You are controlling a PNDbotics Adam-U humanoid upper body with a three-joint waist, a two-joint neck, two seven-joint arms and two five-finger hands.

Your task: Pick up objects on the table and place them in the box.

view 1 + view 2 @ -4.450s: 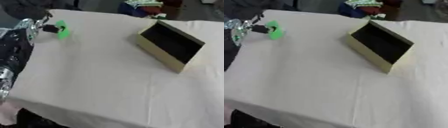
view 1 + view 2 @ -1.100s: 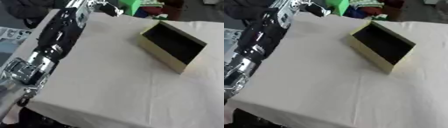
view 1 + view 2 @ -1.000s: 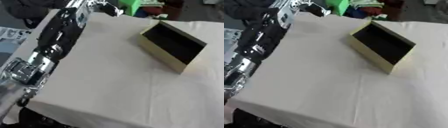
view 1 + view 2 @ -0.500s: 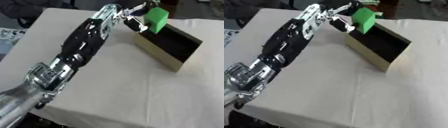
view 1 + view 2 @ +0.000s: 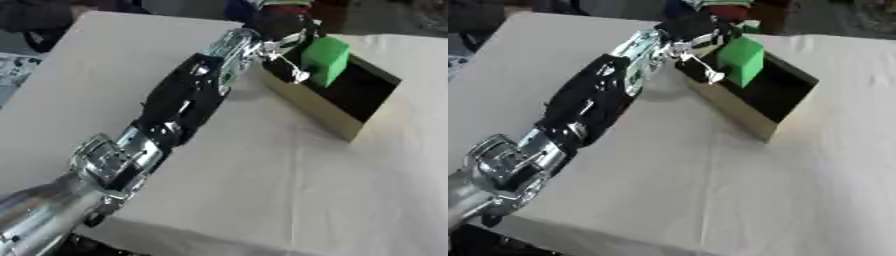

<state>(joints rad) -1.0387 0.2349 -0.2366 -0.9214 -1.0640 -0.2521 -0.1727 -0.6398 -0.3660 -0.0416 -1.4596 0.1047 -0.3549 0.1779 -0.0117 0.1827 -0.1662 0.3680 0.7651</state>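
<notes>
The left arm stretches from the near left corner of the cloth-covered surface (image 5: 262, 190) toward the box (image 5: 337, 107). The left hand (image 5: 282, 35) hangs over the box's far-left end, its fingers (image 5: 293, 70) curled round a green block (image 5: 325, 60), held above the box's dark open inside.

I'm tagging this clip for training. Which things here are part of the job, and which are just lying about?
Part of the job:
- green block, held over the box
- box
- left hand, gripping the block

Lying about:
- table, which only bears the work
- coloured clutter beyond the table's far edge; what it is cannot be told
</notes>
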